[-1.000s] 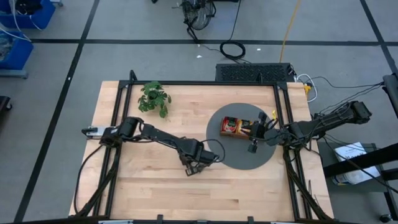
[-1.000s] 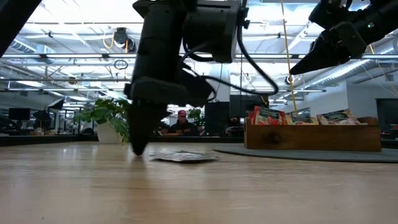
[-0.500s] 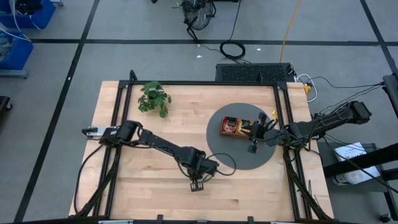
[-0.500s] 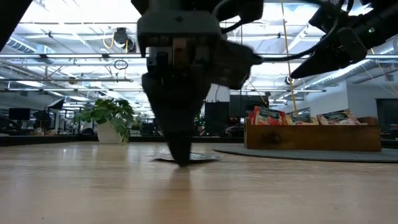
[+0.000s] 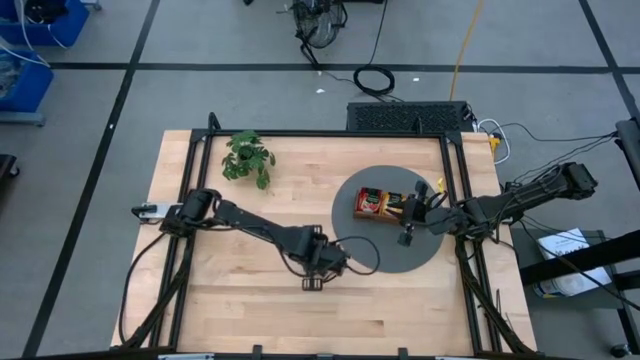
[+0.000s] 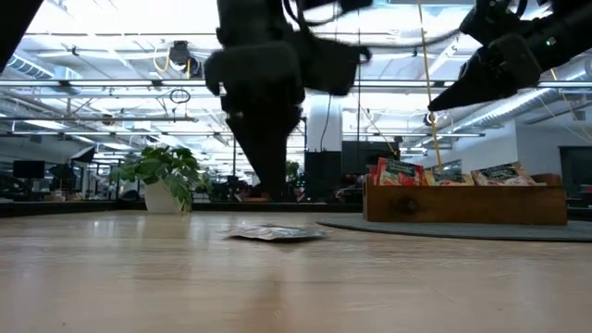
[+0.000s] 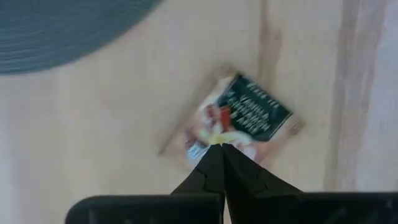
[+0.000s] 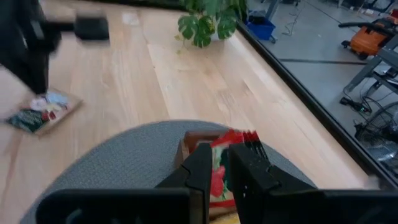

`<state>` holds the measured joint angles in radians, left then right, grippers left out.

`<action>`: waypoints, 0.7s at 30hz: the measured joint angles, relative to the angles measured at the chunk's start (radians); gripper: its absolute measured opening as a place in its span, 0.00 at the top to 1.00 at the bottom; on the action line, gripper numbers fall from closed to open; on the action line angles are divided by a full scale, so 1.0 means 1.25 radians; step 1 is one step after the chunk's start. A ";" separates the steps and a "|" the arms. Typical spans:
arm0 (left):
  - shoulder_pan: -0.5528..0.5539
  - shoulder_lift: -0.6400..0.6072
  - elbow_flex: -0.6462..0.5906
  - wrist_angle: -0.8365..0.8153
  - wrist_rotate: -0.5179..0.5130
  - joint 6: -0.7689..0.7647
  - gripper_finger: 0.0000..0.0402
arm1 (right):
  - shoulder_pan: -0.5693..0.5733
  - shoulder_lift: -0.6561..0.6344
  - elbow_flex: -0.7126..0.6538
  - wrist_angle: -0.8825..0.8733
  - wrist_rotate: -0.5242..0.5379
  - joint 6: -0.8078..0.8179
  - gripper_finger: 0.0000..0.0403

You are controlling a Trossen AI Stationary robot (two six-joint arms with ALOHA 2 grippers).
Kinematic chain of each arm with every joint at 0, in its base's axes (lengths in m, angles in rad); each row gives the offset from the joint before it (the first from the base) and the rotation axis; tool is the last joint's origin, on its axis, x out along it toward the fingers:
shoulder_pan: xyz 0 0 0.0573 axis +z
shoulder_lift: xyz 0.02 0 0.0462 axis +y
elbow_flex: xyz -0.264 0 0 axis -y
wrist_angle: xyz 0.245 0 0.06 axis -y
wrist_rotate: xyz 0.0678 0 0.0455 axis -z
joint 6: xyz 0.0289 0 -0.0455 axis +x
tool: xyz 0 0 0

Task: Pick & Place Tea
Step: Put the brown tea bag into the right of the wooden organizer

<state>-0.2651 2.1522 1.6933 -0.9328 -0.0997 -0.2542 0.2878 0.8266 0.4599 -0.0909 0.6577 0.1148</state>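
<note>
The left gripper, fingers pressed together and empty, hangs just above a lone tea sachet lying flat on bare wood near the middle of the table, towards its front edge; half a second ago its tips were down at the sachet, and they are now raised clear of it. Open planks surround the sachet on every side, with the round grey mat close by on one side. On the mat stands the wooden tray, sachets upright in it. The right gripper, fingers nearly closed and empty, hovers above the tray, unchanged. A potted plant sits near the table's far left corner. Beyond the table, a bright ceiling and dark monitors fill the room.
</note>
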 joint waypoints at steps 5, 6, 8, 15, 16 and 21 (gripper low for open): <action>0.018 0.038 -0.016 0.014 0.058 0.016 0.99 | 0.000 0.000 0.000 0.016 -0.001 -0.009 0.89; 0.019 0.042 -0.016 0.013 0.058 0.022 1.00 | 0.000 0.000 0.000 0.016 -0.002 -0.009 0.89; 0.020 0.044 -0.015 0.002 0.056 0.019 1.00 | 0.000 0.000 0.000 0.016 -0.002 -0.012 0.89; 0.062 0.051 -0.013 -0.118 0.182 -0.413 0.99 | 0.000 0.000 0.000 0.017 -0.002 -0.012 0.89; 0.068 0.052 -0.014 -0.124 0.217 -0.447 0.99 | 0.000 0.000 0.000 0.017 -0.003 -0.012 0.89; 0.062 0.056 -0.016 -0.022 0.356 -0.435 0.99 | 0.000 0.000 0.000 0.018 -0.003 -0.012 0.89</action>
<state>-0.1874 2.2222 1.6732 -0.9600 0.3456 -0.7974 0.2876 0.8265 0.4599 -0.0689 0.6542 0.0998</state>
